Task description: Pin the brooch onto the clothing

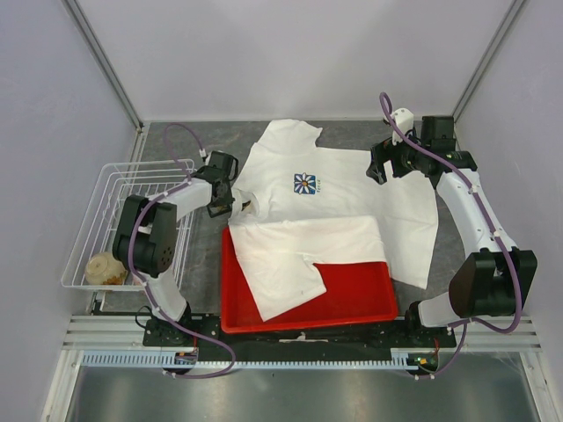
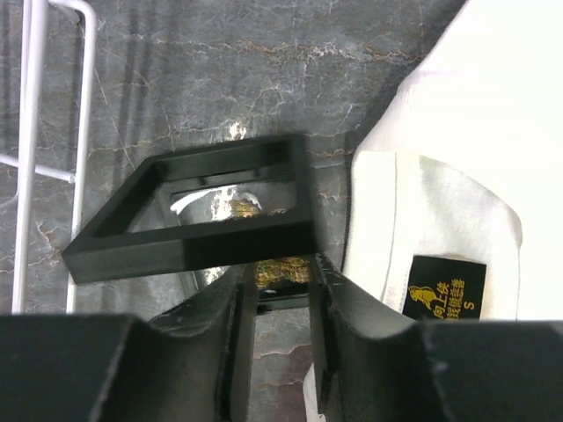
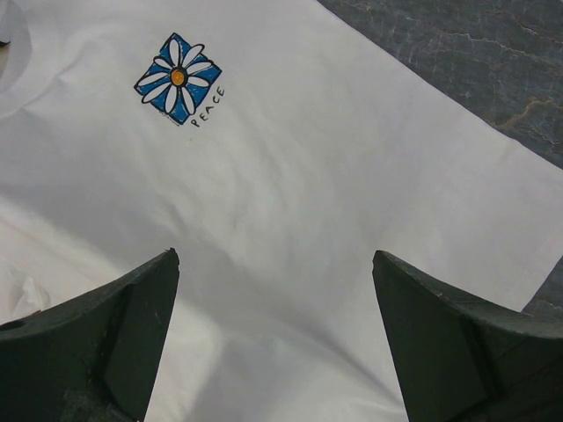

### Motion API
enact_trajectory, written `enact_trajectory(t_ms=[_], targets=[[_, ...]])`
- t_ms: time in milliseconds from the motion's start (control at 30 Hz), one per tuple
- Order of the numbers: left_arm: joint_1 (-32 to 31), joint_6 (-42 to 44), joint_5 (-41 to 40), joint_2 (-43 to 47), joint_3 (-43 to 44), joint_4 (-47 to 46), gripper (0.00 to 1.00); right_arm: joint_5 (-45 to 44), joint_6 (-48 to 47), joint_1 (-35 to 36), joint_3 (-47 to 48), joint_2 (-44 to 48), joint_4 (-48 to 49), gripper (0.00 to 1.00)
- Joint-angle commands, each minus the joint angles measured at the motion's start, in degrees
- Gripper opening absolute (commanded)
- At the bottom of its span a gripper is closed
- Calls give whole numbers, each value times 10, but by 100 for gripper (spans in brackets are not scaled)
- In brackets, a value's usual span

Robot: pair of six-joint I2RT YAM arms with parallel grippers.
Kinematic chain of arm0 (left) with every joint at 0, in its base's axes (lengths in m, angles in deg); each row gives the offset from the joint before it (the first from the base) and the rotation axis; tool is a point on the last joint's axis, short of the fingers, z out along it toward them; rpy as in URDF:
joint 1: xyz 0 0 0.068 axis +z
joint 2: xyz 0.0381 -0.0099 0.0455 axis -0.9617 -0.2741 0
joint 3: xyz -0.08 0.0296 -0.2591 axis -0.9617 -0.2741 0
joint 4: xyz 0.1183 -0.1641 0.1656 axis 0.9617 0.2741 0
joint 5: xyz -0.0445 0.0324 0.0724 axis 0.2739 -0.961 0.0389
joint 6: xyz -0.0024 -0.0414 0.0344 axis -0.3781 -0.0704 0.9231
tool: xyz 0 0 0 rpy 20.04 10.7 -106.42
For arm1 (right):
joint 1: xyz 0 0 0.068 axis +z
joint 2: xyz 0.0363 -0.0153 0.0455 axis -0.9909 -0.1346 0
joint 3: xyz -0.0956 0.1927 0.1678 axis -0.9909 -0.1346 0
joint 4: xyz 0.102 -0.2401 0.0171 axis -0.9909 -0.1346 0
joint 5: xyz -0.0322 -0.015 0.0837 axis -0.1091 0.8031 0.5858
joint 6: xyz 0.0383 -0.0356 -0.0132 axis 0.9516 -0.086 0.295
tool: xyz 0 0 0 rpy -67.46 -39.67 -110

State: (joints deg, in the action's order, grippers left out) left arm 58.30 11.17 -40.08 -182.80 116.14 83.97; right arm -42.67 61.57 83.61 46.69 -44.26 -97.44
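Observation:
The clothing is a white T-shirt lying flat, with a blue daisy print on the chest. My left gripper is at the shirt's collar edge. In the left wrist view its fingertips are drawn close on the small gold brooch, right at the small black square tray, whose frame stands tilted up. The shirt's collar and black label lie just to the right. My right gripper hovers wide open and empty over the shirt, with the daisy print ahead of it to the left.
A red tray sits at the near edge with part of the white T-shirt draped over it. A white wire basket stands at the left holding a beige object. Its wire rim shows left of the black tray.

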Motion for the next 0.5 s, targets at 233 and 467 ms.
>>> enact_trajectory(t_ms=[233,467], targets=[[-2,27,-27,88,-21,-10,32,19,16,1,-2,15,25,98],[-2,23,-23,64,-18,2,60,14,11,1,-6,24,25,98]])
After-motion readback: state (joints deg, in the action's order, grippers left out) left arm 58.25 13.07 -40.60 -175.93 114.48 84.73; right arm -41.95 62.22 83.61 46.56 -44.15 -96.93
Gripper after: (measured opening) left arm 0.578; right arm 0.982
